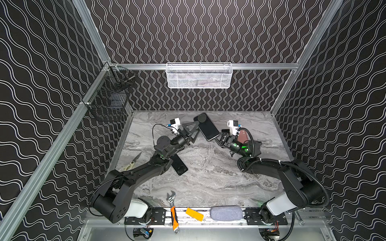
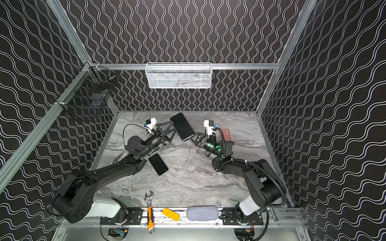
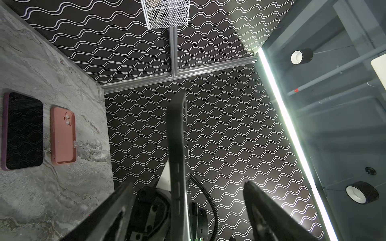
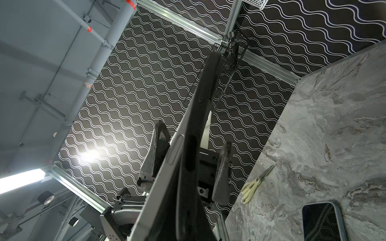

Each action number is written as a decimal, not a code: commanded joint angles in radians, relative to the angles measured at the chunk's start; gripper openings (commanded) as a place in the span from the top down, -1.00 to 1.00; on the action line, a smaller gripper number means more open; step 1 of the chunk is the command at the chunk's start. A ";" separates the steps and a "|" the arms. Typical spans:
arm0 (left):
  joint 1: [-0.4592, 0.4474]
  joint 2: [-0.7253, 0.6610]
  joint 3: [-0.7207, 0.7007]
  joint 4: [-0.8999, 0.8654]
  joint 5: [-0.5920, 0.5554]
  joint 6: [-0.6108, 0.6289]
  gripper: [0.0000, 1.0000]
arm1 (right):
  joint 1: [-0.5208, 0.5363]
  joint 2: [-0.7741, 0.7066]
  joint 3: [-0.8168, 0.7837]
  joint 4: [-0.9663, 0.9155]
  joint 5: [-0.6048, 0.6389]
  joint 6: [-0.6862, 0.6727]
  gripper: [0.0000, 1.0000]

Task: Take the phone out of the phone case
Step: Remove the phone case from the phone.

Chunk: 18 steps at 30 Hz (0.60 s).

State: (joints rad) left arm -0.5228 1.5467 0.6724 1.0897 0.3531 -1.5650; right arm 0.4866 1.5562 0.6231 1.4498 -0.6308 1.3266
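Observation:
A black phone [image 1: 205, 126] in a black phone case [image 4: 193, 152] is held up in the air, tilted, above the back of the table in both top views [image 2: 182, 126]. My right gripper [image 1: 218, 138] is shut on its lower corner. My left gripper [image 1: 198, 128] stands open at the phone's left edge, one finger on each side of it. In the left wrist view the phone [image 3: 177, 146] is edge-on between the spread fingers [image 3: 117, 208], with a gap on both sides. In the right wrist view the phone's silver side [image 4: 177, 150] lies next to the case's black edge.
A bare black phone [image 1: 179, 165] lies on the marble table [image 1: 208, 183] under the left arm. A pink-cased phone [image 1: 243, 135] and a purple-cased one [image 3: 24, 131] lie behind the right arm. Scissors [image 1: 131, 163] lie at the left edge. A wrench [image 1: 173, 210], a yellow block [image 1: 194, 213] and a grey pouch [image 1: 226, 212] line the front rail.

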 commanded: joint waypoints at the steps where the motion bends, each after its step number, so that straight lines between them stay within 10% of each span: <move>1: 0.001 -0.009 -0.011 0.029 0.004 0.004 -0.75 | -0.002 -0.009 0.000 0.111 0.032 -0.003 0.96; 18: -0.051 -0.322 0.006 -0.599 -0.101 0.061 -0.97 | 0.001 -0.006 0.025 -0.066 0.139 -0.170 0.98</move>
State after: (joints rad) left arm -0.5571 1.2247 0.6693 0.5854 0.2584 -1.4792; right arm 0.4862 1.5429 0.6346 1.3506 -0.5316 1.2060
